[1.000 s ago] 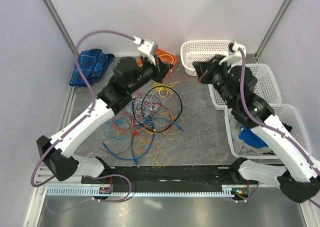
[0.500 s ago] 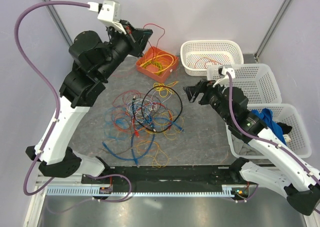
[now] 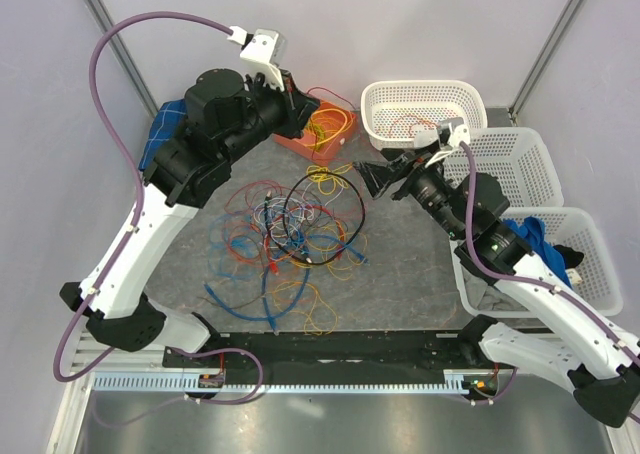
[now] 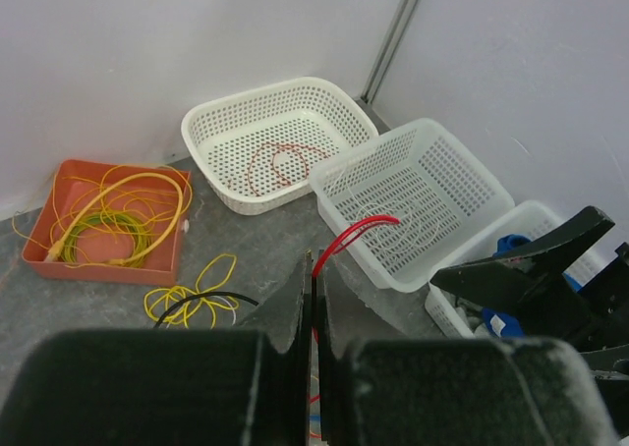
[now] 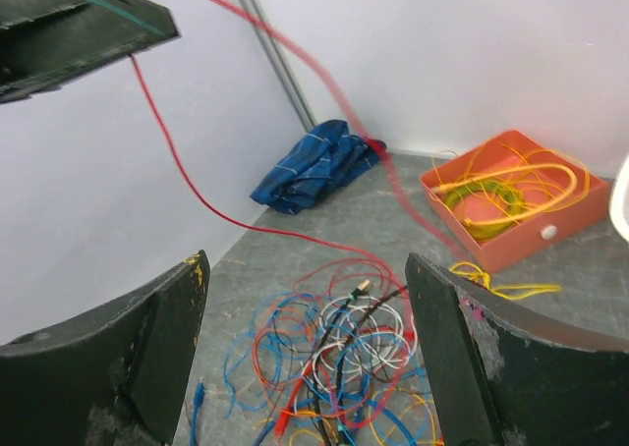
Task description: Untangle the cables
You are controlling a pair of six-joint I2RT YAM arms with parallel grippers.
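Note:
The cables (image 3: 300,229) lie in a tangle of blue, red, orange, white, black and yellow wires on the grey table, also seen in the right wrist view (image 5: 364,367). My left gripper (image 3: 293,99) is raised over the back of the table. In its wrist view it (image 4: 314,264) is shut on a thin red cable (image 4: 354,232) that loops out past its fingertips. That red cable (image 5: 197,195) runs down to the tangle. My right gripper (image 3: 368,179) hovers right of the tangle, open (image 5: 305,259) with nothing between its fingers.
An orange tray (image 3: 340,144) with coiled yellow cable stands at the back. Three white baskets (image 3: 415,109) (image 3: 500,169) (image 3: 585,259) line the right side; the far one holds a red cable. A blue cloth (image 3: 160,139) lies back left, another (image 3: 530,236) in the near basket.
My left arm lifted from the orange tray with the red cable, then swung slightly right. My right gripper left the far basket, opened, and moved toward the tangle.

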